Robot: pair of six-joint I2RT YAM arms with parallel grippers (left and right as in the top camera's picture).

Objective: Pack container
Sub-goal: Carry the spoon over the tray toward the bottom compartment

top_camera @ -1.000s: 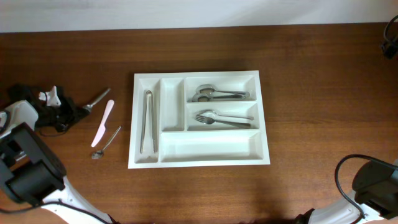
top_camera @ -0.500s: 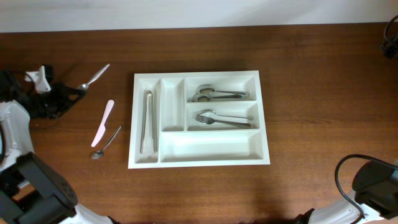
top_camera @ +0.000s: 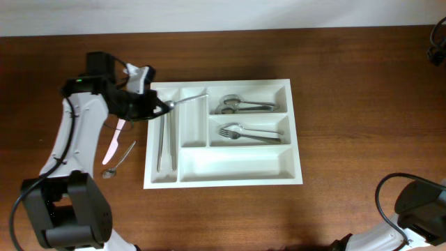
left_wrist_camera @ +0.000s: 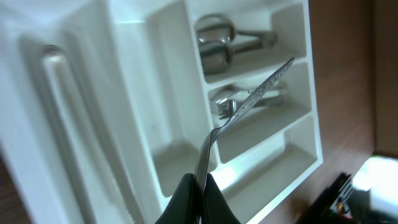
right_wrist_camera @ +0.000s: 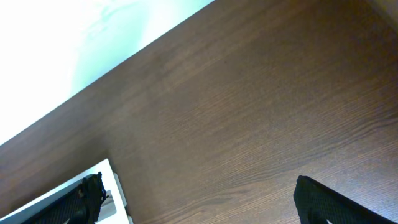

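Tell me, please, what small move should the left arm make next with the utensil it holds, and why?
Probably shift a little to the right before releasing. The left gripper is shut on a metal utensil, which hangs over the empty narrow compartment of the container, its handle tip at the divider beside the spoons.
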